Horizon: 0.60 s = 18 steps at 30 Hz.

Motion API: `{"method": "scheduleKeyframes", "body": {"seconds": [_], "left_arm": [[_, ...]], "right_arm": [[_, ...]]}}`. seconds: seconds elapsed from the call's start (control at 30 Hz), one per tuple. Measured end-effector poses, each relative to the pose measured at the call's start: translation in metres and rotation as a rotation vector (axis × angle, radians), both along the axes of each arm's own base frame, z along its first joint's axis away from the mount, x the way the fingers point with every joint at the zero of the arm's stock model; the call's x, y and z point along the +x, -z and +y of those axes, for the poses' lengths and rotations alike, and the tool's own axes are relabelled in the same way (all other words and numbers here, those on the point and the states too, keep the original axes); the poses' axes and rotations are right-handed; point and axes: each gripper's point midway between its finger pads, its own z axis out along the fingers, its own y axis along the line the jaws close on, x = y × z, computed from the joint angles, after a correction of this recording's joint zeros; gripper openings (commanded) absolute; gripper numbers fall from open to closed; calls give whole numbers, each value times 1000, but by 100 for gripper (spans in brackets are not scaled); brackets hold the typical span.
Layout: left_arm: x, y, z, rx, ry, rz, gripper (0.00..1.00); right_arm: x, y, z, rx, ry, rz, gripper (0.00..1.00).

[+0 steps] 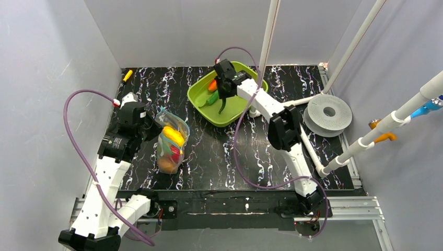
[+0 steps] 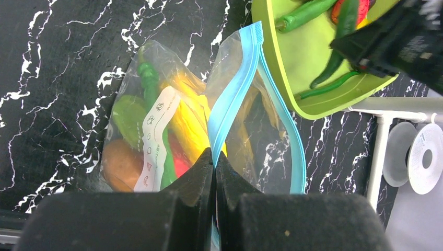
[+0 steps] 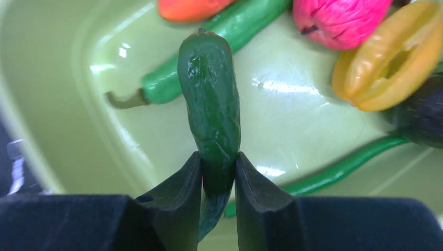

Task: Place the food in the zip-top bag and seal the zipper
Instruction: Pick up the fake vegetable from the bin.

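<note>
The clear zip-top bag [image 1: 171,141] lies on the black mat with yellow, red, green and orange food inside [image 2: 183,128]. Its blue-teal zipper [image 2: 235,89] gapes open towards the tray. My left gripper [image 2: 214,157] is shut on one zipper lip and holds it up. My right gripper [image 3: 218,159] is shut on a dark green pepper [image 3: 210,99] and holds it over the lime-green tray [image 1: 198,89]; the pepper hangs below the fingers in the top view [image 1: 223,106]. Orange, pink, yellow-orange and long green food pieces lie in the tray [image 3: 339,21].
A grey filament spool [image 1: 328,113] lies at the right of the mat. White tubes [image 1: 360,31] slant across the right and back. A small yellow piece [image 1: 127,75] sits at the back left corner. Grey walls close in the left and back.
</note>
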Motion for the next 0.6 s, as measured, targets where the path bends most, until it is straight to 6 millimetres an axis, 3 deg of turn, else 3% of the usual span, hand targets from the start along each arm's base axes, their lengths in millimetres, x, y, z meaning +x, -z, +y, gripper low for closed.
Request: {"method": "scheduleKeyframes", "body": {"seconds": [0.13,0.3,0.43,0.6], "left_arm": [[0,1,-3,-20,1,6,0],[-1,5,-6,-40,3,19,0],[-1,7,-8,-45,10,29,0],[-1,8,-9,-49,15,32,0]], "right_arm": [[-18,-68,7,95,-47,-68,1],[-69,-150,24,263,-185,-90,1],[-116,-184,31,399,-327,-20,1],[-180,-200,43,566,-509,140,1]]}}
